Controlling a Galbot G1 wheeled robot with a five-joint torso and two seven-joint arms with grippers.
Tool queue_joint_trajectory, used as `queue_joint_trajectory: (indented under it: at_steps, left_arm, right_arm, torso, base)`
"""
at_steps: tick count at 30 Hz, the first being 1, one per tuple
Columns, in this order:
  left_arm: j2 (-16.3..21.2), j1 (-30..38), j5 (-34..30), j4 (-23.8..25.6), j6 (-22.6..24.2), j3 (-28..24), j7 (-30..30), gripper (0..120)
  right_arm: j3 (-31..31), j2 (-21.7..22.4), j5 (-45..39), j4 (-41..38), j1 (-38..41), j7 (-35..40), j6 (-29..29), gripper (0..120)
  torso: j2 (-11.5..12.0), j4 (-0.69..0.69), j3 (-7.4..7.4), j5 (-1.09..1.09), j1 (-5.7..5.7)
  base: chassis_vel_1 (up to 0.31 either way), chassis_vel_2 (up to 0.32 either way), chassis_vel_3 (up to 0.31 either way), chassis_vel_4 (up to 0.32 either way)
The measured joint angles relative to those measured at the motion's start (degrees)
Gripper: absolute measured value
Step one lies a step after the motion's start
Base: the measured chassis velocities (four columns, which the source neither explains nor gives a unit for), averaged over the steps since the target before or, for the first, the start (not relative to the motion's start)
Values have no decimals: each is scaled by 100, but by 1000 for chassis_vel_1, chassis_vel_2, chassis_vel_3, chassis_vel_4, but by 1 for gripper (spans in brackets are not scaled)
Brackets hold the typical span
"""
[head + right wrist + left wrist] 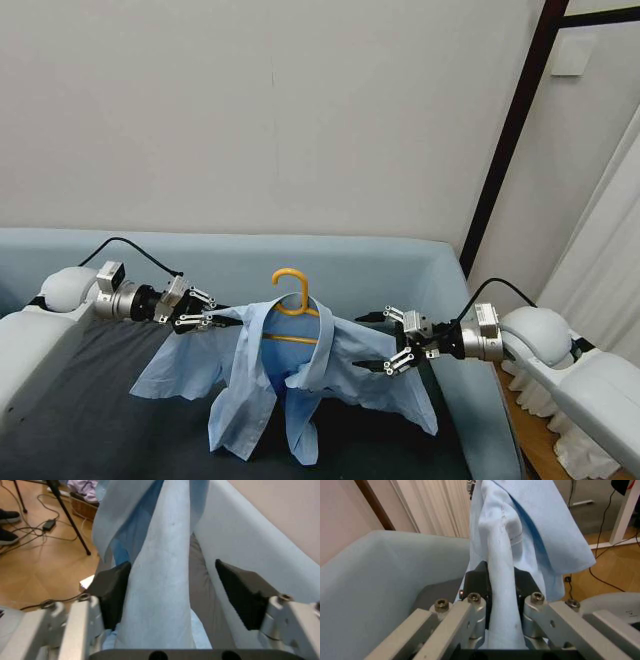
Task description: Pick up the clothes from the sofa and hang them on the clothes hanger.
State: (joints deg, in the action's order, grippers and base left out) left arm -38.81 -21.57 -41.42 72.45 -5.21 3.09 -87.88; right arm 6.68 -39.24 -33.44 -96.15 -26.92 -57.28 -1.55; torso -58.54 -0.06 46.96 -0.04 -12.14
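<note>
A light blue shirt (290, 385) hangs on an orange hanger (290, 290), held up above the sofa (400, 265) between both arms. The left gripper (212, 312) has its fingers (479, 585) clamped tight on a fold at one shoulder. The right gripper (390, 342) has its fingers (114, 588) spread wide, with the other shoulder's cloth running loosely between them.
</note>
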Motion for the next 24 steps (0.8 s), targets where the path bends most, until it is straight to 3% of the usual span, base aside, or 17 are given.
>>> queue_joint_trajectory:
  at_steps: [8,16,24]
  left_arm:
    - [19,-71,9,49,-27,36,8,8]
    - [81,-283,9,166,-97,207,12,8]
    - [88,-518,-17,200,-205,376,22,8]
  right_arm:
    - [-28,-86,11,166,100,-564,-4,37]
    - [-65,-84,-117,93,91,-548,-72,8]
    - [-96,-47,-335,5,70,-382,-189,7]
  torso:
    - [0,-1,0,1,0]
    - [-1,-1,0,1,0]
    - [-1,0,0,1,0]
  base:
    - [0,0,0,0]
    - [0,0,0,0]
    - [0,0,0,0]
